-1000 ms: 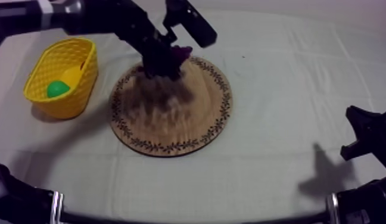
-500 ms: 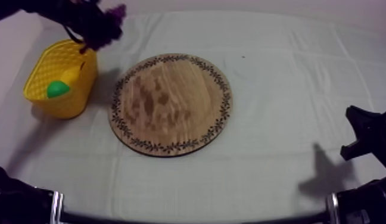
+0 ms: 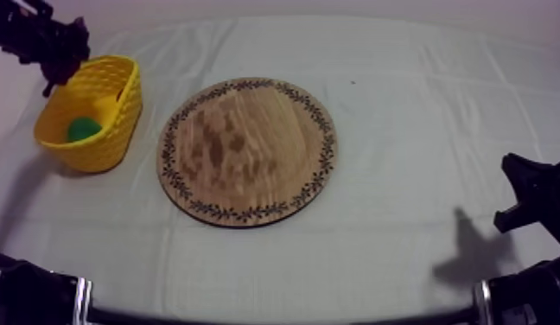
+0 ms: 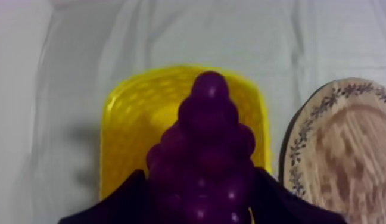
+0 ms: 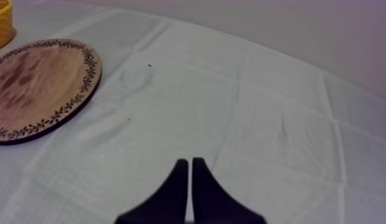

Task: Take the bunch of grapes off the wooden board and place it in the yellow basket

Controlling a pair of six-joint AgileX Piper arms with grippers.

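The bunch of grapes (image 4: 207, 149) hangs in the air, pinched between the two black fingers of the left gripper (image 4: 200, 176), directly above the yellow basket (image 4: 121, 101). It touches neither the rim nor the bottom of the basket. In the top view the left gripper (image 3: 52, 45) is poised over the basket's far end, near the far left corner of the tabletop. A green thing (image 3: 80, 130) lies inside the basket (image 3: 111, 130). Just beside the basket, towards the middle of the tabletop, the round wooden board (image 3: 249, 151) with its patterned rim lies bare on the grey-white cloth (image 3: 422, 130). The right gripper (image 5: 190, 162), fingers pressed together into a narrow wedge, sits low near the right edge of the tabletop, well apart from the board.
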